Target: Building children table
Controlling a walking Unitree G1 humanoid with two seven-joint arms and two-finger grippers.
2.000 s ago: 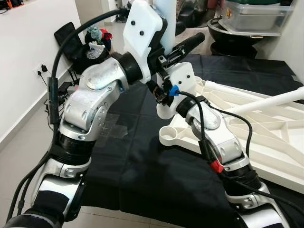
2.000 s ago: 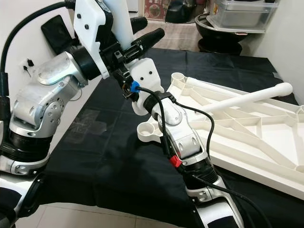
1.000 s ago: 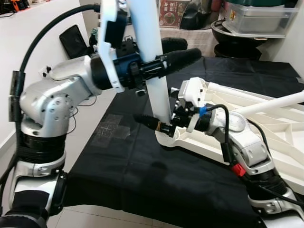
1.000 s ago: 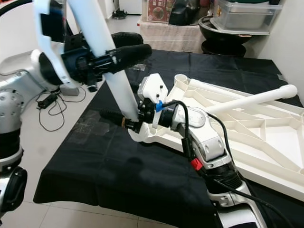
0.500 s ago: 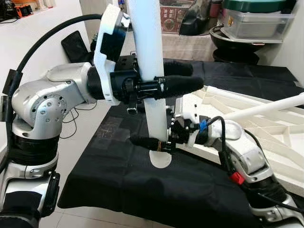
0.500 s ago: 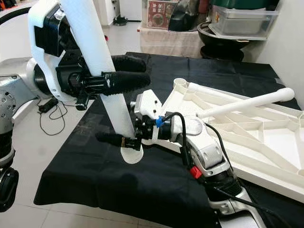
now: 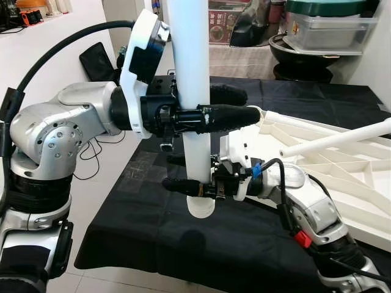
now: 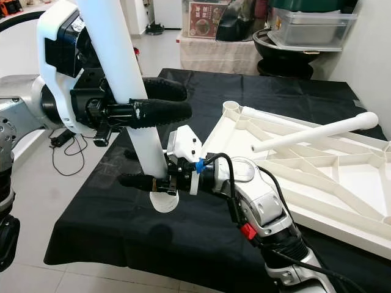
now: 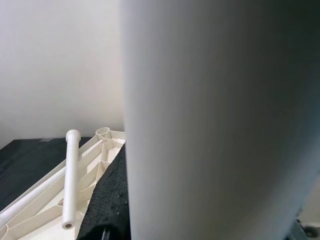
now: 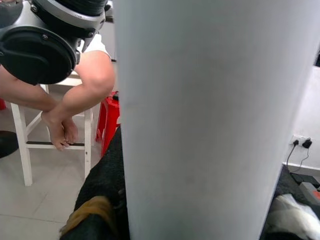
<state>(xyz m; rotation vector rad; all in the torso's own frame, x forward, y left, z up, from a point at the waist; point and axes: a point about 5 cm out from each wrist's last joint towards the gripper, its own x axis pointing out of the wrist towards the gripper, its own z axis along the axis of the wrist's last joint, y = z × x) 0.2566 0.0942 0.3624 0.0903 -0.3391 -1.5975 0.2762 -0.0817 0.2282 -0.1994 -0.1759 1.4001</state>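
A black cloth covers the surface [image 7: 153, 238], which stands on a pale tiled floor [image 8: 79, 174] beside a white wall [image 7: 36, 67]; behind it are a dark round basin [image 8: 287, 46] and a clear plastic storage box [image 8: 311, 18], partly cut off at the top edge. On the cloth lies the white moulded plastic tabletop [image 8: 342, 183], underside up, ribbed with diagonal struts and with round sockets at its corners; a slim white plastic rod [image 8: 317, 131] lies across it at a slant. The thick, smooth white plastic table leg [image 7: 195, 122] stands nearly upright just beside the tabletop's near corner, its hollow round foot well above the cloth and its top running out of view. The left gripper [image 7: 220, 107] has its jaws clamped on the leg at mid-height, one long black finger before it and one behind. The right gripper [image 8: 146, 182] has its jaws clamped on the leg near the foot. Both wrist views are blocked by the leg's blank white side; past it the right wrist view shows a seated person's bare leg [image 10: 75, 95], a white stool and a red stool [image 10: 107, 120].
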